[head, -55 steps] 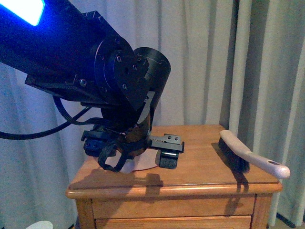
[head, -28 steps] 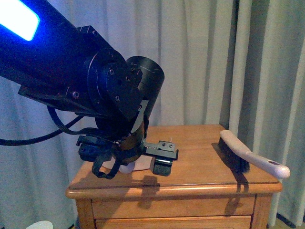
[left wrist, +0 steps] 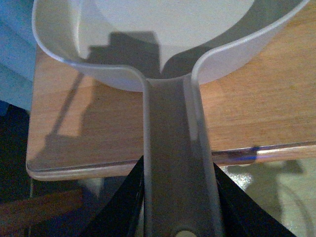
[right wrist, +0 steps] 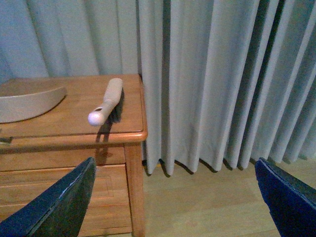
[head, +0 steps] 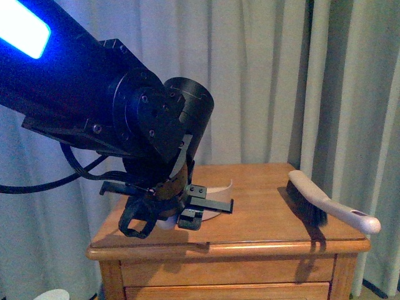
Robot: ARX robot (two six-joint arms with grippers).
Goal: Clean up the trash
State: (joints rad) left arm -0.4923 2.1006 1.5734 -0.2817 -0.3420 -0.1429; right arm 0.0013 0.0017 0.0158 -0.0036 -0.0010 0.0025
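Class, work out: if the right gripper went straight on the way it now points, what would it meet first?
Probably the curtain, or the floor at its foot; depth is unclear. The open right gripper points past the nightstand, with the brush off to one side.

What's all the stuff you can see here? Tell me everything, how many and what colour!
Dustpan: one, pale pinkish-grey, lying on the nightstand's left part, handle sticking out past the front edge.
Brush: one, white handle with black bristles, on the nightstand's right side.
Nightstand: one, orange-brown wood, with drawers, in front of the curtains.
Curtains: pale grey, hanging behind and to the right.
Floor: light wood, under the curtains.
Pale round thing: one, low down left of the nightstand, too cut off to tell.
Left arm: one, black with a blue light, over the nightstand.
Left end effector: black, closed on the dustpan's handle.
Right end effector: dark, open, holding nothing.
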